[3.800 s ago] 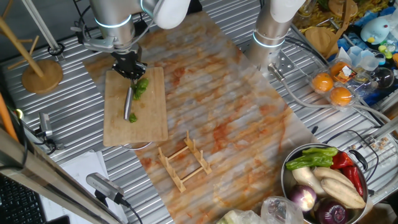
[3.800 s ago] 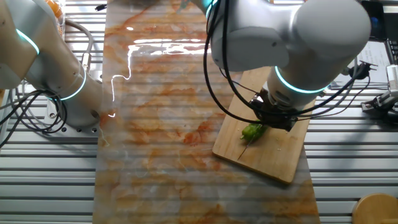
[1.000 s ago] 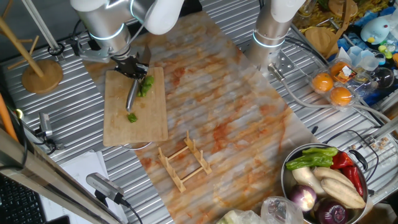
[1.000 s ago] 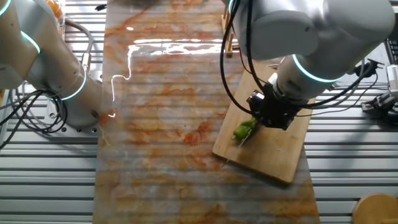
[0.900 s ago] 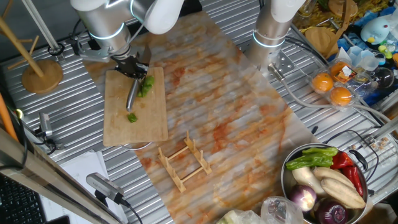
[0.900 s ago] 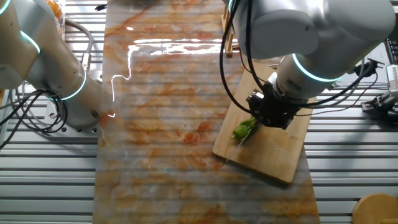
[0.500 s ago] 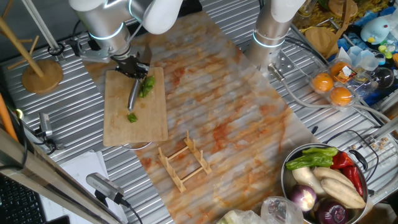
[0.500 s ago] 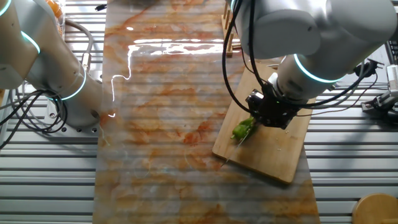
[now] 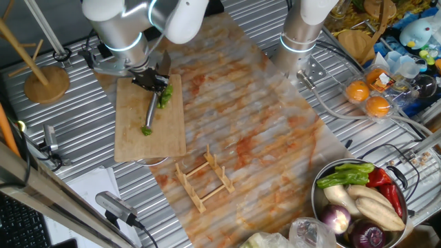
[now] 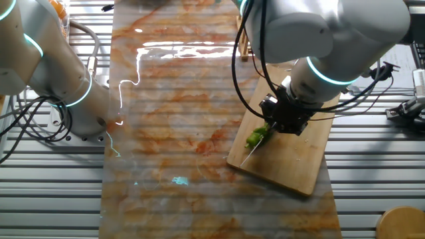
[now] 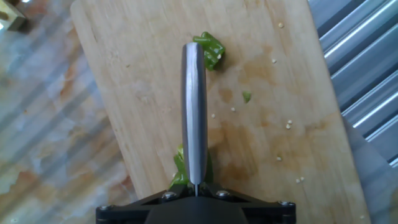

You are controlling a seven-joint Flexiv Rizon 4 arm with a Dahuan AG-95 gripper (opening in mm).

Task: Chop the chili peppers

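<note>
The black two-finger gripper (image 9: 150,81) hangs over the far end of the rectangular light bamboo cutting board (image 9: 131,138), closed on a steel knife (image 11: 194,112) whose handle runs out along the board away from the hand.

The bright green chili peppers (image 9: 165,95) lie in two groups. The larger clump sits just beside and partly under the gripper, pressed against the handle near the blade; in the hand view it shows as green flesh (image 11: 180,172) on both sides of the steel close to the gripper body. The other fixed view shows this clump (image 10: 256,137) at the board's edge nearest the orange-marbled plastic table sheet (image 10: 172,133). A single smaller chunk (image 11: 211,50) rests at the handle's free end, well apart from the gripper, also visible from the fixed view (image 9: 146,130). One tiny green fleck (image 11: 247,96) lies beside the handle, with several pale seeds scattered on the wood.

There is one knife, one board and one small wooden slatted rack (image 9: 204,180) on the sheet.
</note>
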